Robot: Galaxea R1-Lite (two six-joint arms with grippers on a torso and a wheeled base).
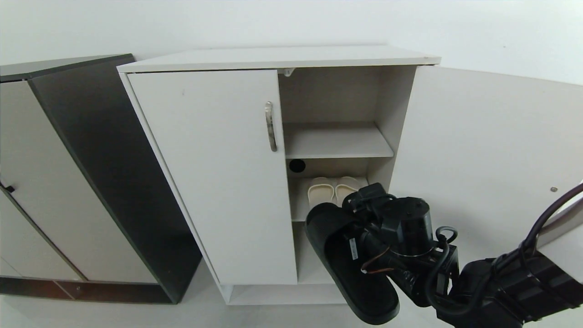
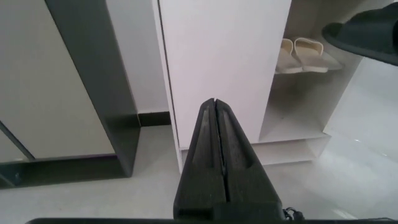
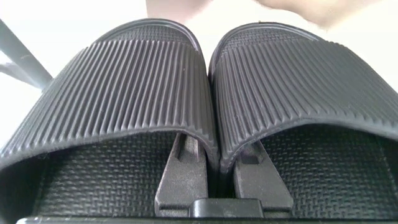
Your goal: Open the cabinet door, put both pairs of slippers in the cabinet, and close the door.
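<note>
The right gripper (image 3: 217, 163) is clamped on the black slippers (image 1: 353, 269), one finger (image 3: 181, 175) under each strap, so the two inner walls are pinched together and the pair can be carried as one. It holds them tilted, one end toward the open right half of the white cabinet (image 1: 273, 57); they seem lined up for the bare bottom compartment (image 1: 314, 266), since the cream slippers (image 1: 331, 189) already sit side by side on the shelf above (so one pair looks done). The right door (image 1: 483, 146) is swung wide, giving the arm room; the left door (image 1: 214, 173), with its metal handle (image 1: 270, 126), is closed. The left gripper (image 2: 214, 155) hangs low, closed on nothing, well apart from the opening. The pale floor (image 1: 114, 314) looks smooth; a dark-sided cabinet (image 1: 95, 150) stands just beside the white one, against a plain white wall (image 1: 273, 23).
</note>
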